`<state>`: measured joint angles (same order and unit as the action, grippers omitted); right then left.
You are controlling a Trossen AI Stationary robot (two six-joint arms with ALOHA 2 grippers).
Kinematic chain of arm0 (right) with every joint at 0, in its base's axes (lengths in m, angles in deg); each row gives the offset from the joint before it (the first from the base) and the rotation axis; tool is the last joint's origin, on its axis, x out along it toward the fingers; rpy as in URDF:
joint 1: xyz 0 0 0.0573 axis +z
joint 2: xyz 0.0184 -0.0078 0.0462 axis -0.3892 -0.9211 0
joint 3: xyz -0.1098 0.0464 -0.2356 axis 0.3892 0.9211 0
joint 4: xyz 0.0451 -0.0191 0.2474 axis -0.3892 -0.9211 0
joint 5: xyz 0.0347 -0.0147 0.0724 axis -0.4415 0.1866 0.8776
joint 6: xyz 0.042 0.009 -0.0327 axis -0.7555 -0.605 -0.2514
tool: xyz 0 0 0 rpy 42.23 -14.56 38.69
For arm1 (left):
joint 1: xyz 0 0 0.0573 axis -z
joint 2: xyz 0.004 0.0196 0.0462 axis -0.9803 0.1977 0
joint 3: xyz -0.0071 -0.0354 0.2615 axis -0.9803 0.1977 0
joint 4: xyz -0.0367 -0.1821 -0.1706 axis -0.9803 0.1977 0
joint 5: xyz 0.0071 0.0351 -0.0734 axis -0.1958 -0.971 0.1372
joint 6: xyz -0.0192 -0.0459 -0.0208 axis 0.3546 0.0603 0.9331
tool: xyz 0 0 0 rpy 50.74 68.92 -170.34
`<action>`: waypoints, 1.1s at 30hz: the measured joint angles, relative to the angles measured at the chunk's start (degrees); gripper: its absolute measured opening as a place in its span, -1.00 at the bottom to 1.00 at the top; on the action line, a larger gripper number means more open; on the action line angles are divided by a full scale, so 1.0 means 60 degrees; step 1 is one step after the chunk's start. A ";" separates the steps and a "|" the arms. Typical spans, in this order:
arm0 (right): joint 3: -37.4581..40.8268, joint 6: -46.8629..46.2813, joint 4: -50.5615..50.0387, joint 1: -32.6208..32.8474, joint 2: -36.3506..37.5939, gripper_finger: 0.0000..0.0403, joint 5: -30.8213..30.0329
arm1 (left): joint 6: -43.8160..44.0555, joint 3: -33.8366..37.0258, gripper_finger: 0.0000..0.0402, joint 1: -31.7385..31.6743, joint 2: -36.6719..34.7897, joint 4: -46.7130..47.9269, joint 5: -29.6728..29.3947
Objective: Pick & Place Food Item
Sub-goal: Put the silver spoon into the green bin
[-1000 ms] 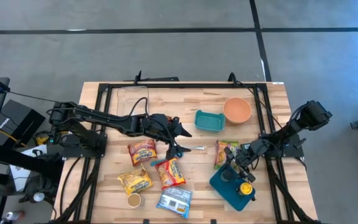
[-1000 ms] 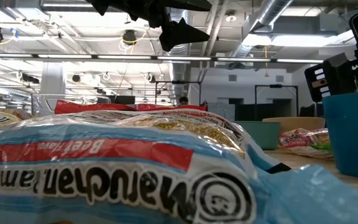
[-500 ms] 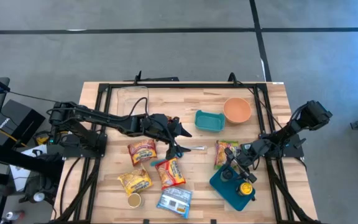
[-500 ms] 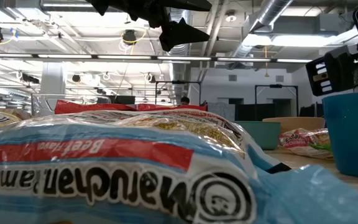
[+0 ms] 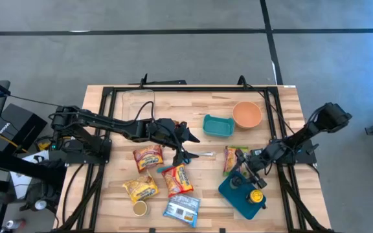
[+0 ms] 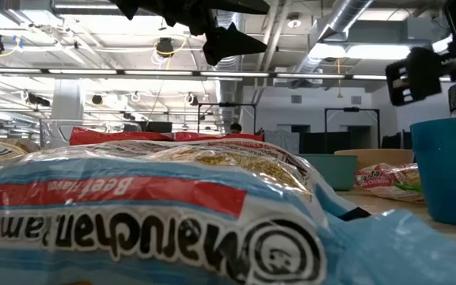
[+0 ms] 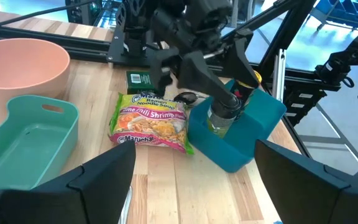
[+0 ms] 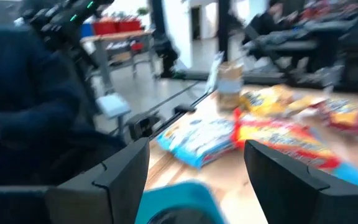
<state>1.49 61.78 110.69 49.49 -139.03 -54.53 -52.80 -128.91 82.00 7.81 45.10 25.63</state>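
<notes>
- Crinkly plastic is what I am working among: my left gripper point(image 5: 185, 147) is hanging over the middle of the wooden table point(image 5: 283, 103) with its fingers spread wide and nothing between them, well above the packets.
- Just beside and below it in the high view, the ramen packets are lying flat: a red-and-yellow packet point(image 5: 147, 157), a red packet point(image 5: 179, 179), a yellow packet point(image 5: 140, 188) and a blue Maruchan packet point(image 5: 182, 209); I am judging the slick wrap as likely to slide or buckle if I am coming down off-centre.
- The teal tray point(image 5: 217, 126) and the pink bowl point(image 5: 247, 114) are sitting further back, clear of me.
- The lime chili shrimp ramen packet point(image 7: 149, 121) is lying touching the blue container point(image 7: 238, 127), right under my right gripper point(image 5: 251, 169).
- My right gripper's fingers are standing fairly wide and, as far as I am seeing, empty; it is hovering at the container, where a small jar point(image 7: 221, 115) is standing.
- I am risking a knock to that jar or a tipped container if I am swinging low towards the packet.
</notes>
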 joint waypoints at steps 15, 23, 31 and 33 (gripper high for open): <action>-0.0027 -0.0610 -0.0099 -0.0134 0.2253 0.27 -0.3648 | 0.0000 0.0000 0.61 0.0003 0.0000 0.0000 0.0004; -0.0239 -0.0616 -0.0060 -0.0272 0.2468 0.27 -0.3653 | 0.0000 0.0000 0.61 0.0001 0.0000 0.0003 0.0002; -0.0707 -0.0728 -0.0076 -0.0272 0.2464 0.27 -0.3855 | 0.0000 0.0000 0.61 0.0003 0.0000 0.0004 0.0004; -0.0879 -0.0782 -0.0093 -0.0272 0.2464 0.27 -0.4156 | 0.0000 0.0001 0.61 0.0000 0.0000 -0.0093 0.0001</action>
<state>-3.78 57.09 110.14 47.86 -124.25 -79.47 -52.80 -128.90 82.00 7.81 44.55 25.64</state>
